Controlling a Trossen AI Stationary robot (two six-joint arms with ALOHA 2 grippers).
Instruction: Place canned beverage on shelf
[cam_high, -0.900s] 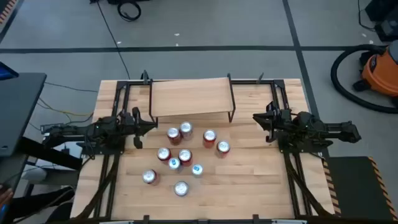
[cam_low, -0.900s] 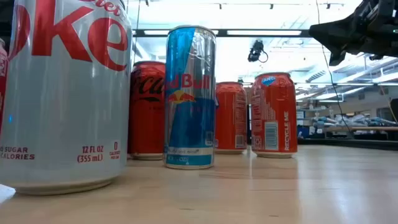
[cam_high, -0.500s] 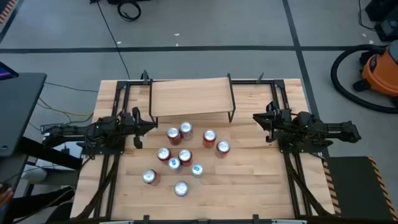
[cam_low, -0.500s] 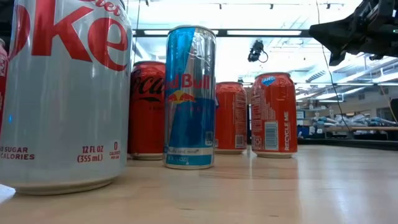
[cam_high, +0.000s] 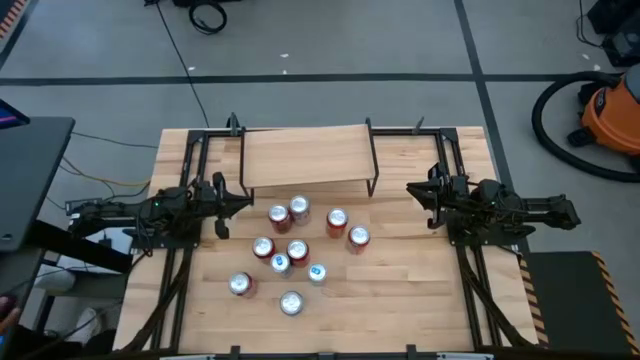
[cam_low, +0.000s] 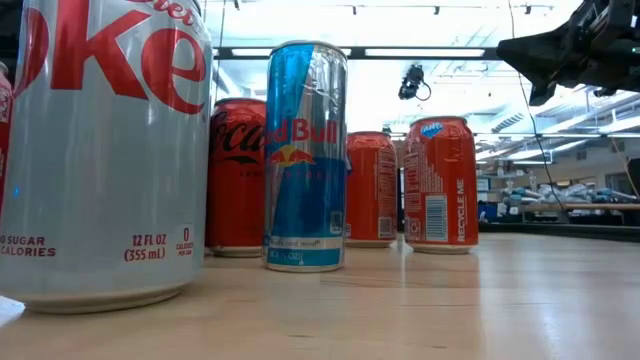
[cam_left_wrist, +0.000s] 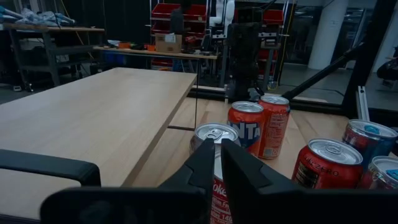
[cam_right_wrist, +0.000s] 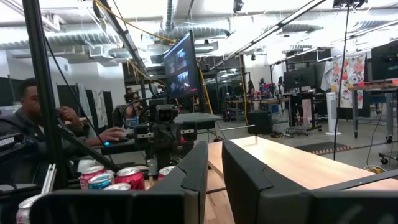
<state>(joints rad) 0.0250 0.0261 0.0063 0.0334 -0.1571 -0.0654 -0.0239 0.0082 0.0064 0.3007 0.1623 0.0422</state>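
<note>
Several drink cans (cam_high: 297, 250) stand upright on the wooden tabletop between my two arms, near side of the shelf. The shelf (cam_high: 305, 155) is a light-wood board on thin black legs at the table's far middle, with nothing on its top. My left gripper (cam_high: 240, 203) hovers at the table's left, shut and empty, pointing toward the cans; its wrist view shows a silver-topped can (cam_left_wrist: 214, 134) just past its fingertips (cam_left_wrist: 219, 152). My right gripper (cam_high: 412, 188) hovers at the table's right, part open and empty, and also shows in the low view (cam_low: 510, 45).
A large silver Diet Coke can (cam_low: 100, 150) and a slim blue Red Bull can (cam_low: 305, 155) stand nearest the low camera. Black frame rails (cam_high: 180, 270) run along the table's left and right sides. A person (cam_right_wrist: 25, 124) sits beyond the table's left side.
</note>
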